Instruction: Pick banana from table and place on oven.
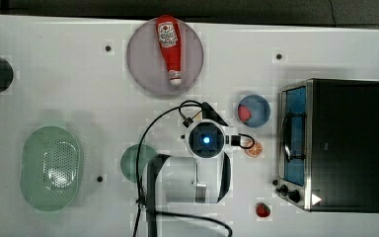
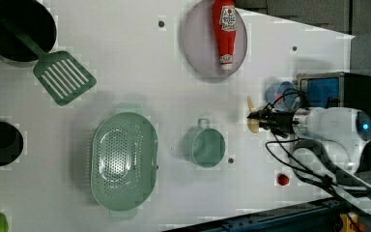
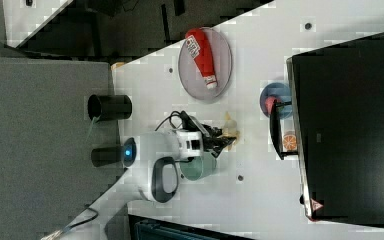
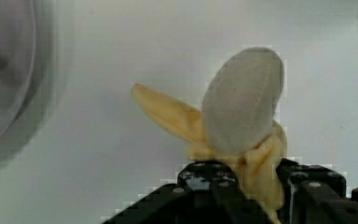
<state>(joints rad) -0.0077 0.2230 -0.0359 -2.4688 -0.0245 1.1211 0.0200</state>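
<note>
One green colander (image 2: pixel 124 160) far at the left view's left, green cup (image 2: pixel 206 146) mid-bench (image 2: pixel 125 87), then the tool (image 2: pixel 261 118) clamped on the pale banana (image 2: pixel 252 116), ahead of the oven (image 2: pixel 338 92) at the left view's right.

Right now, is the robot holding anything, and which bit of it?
Yes. The gripper is shut on the banana, pinching its yellow peel end; the pale tip and a peel flap stick out beyond the fingers.
</note>
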